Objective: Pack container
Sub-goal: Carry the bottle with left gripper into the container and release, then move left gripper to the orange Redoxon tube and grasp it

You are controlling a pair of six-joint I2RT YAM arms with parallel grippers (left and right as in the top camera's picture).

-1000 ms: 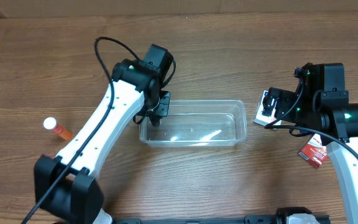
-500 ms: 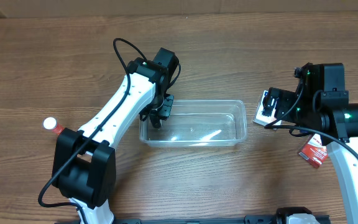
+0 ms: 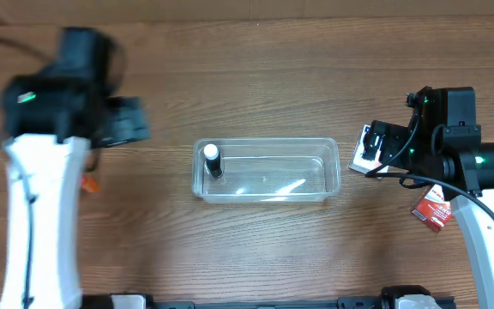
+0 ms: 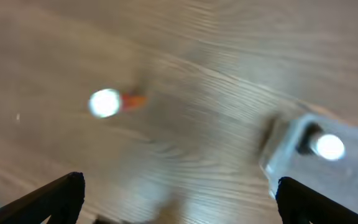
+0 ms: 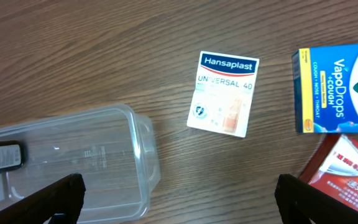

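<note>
the container (image 3: 298,172) sits near the middle of the table (image 3: 256,69), its long sides running 9 to 3 o'clock in the overhead view. a small dark bottle (image 3: 212,160) with a white cap is inside it, tight against the 9 o'clock end, cap toward 12. i cannot tell whether it stands or leans.

the right gripper (image 5: 179,180) hangs just off the container's 3 o'clock end. its fingers are spread wide, holding nothing and touching nothing. in the right wrist view a hansaplast box (image 5: 224,93) lies flat on the wood just beside the container's corner. a blue vapodrops box (image 5: 337,90) is out at 3 o'clock from it, and a red box (image 5: 347,171) at 5 o'clock.

the left gripper (image 4: 180,182) is well apart from the container, out at about 10 o'clock. both its views are motion-blurred. its fingers stand wide apart and empty above bare wood. an orange tube (image 4: 114,102) with a white cap lies on the table at the container's 9 o'clock, well apart. in the overhead view the left arm covers most of it.

half a second ago the left gripper was down at the container's 9 o'clock end, on the bottle. now it has let go and swung away toward 9 o'clock, leaving the bottle inside. the container, the right arm and the boxes have not shifted.
</note>
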